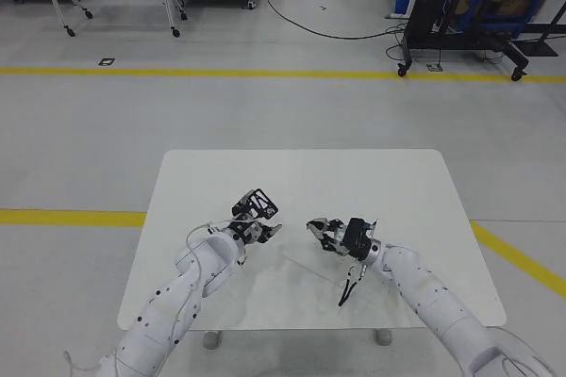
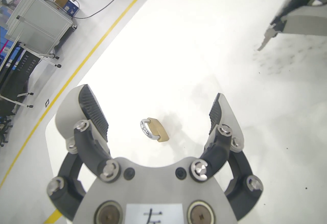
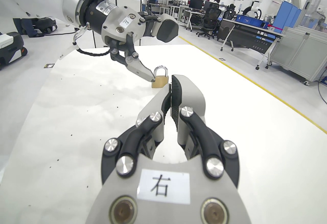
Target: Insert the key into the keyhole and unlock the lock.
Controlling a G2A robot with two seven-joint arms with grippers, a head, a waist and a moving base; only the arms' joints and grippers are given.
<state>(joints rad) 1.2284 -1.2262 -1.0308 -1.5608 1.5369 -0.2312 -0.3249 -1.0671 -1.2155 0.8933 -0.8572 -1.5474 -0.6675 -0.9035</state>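
With left pincer (image 2: 152, 93) open over the brass padlock (image 2: 155, 130) near the table (image 1: 406, 188) centre, at 9 o'clock from the right pincer (image 3: 170, 88) clamped on the key (image 2: 265, 41), close squarely on the body flanks, leaving the keyhole face unobstructed.

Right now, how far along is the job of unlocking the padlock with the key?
Done: the right gripper is shut on the key. In hand: the open left gripper is above the upright padlock, not yet clamped. Left: gripping the padlock, inserting the key and turning it; the shackle looks closed.
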